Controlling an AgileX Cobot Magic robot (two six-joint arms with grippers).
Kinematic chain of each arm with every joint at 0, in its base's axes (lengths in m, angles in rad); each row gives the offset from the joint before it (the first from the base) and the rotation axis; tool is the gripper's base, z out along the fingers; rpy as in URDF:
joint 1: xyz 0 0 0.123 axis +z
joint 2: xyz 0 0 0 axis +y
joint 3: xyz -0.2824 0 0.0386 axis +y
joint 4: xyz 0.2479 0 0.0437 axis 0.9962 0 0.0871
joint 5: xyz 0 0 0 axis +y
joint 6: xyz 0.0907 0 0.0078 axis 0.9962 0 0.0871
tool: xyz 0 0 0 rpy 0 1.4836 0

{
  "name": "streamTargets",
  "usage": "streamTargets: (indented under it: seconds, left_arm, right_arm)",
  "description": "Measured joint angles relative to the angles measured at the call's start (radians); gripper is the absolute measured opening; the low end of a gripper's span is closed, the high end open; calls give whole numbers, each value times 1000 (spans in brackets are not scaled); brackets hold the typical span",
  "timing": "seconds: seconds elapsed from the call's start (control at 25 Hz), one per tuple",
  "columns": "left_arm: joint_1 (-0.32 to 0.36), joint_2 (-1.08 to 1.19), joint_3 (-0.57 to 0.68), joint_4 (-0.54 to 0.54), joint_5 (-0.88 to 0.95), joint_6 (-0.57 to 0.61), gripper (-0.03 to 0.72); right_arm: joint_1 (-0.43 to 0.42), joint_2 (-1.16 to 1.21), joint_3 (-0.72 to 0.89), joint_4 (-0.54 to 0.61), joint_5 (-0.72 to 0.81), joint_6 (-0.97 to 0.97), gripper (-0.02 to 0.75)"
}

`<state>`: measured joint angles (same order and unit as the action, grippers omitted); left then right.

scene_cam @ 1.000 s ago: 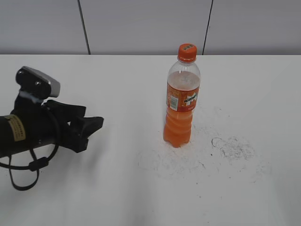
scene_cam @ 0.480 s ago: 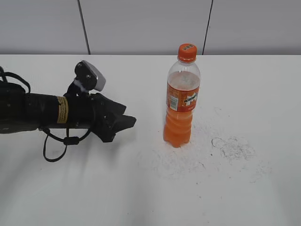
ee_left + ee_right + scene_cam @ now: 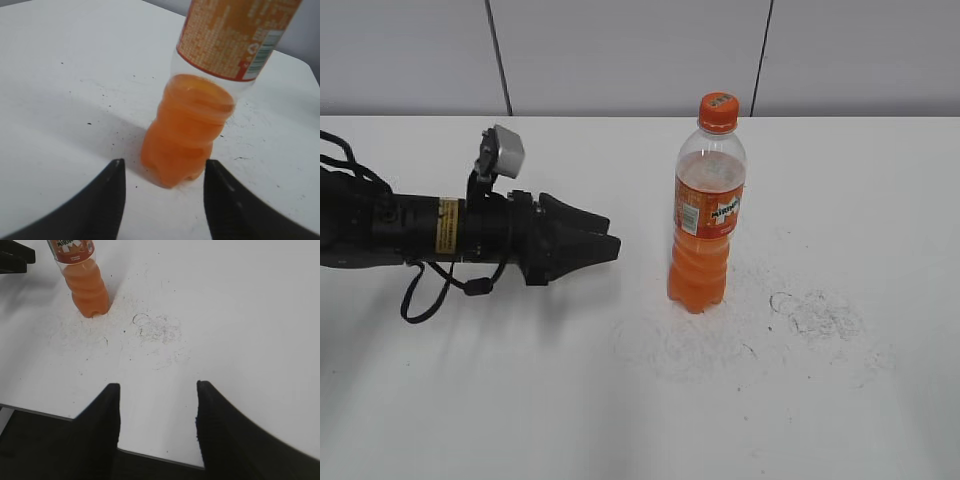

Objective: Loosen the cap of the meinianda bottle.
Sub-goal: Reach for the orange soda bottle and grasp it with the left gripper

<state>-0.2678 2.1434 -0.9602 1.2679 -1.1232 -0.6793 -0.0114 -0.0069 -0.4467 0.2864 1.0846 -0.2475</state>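
The bottle (image 3: 706,210) stands upright on the table (image 3: 520,400), directly ahead of the left gripper (image 3: 605,243) and apart from it. The cap (image 3: 717,111) sits on the bottle's top, above gripper level.

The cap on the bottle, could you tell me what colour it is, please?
Orange, with a pale patch on top; the cap shows best in the exterior view.
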Motion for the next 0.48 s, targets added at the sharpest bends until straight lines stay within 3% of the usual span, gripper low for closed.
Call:
streamTargets:
  seconds: [0.24, 0.4, 0.48]
  left_arm:
    - [-8, 9, -1, 16, 2, -2, 428]
    - [-38, 11, -1, -17, 36, -2, 620]
    - [-57, 16, -2, -41, 75, 5, 666]
  right_arm:
    - [0, 0, 0, 0, 0, 0, 367]
    - [0, 0, 0, 0, 0, 0, 367]
    - [0, 0, 0, 0, 0, 0, 367]
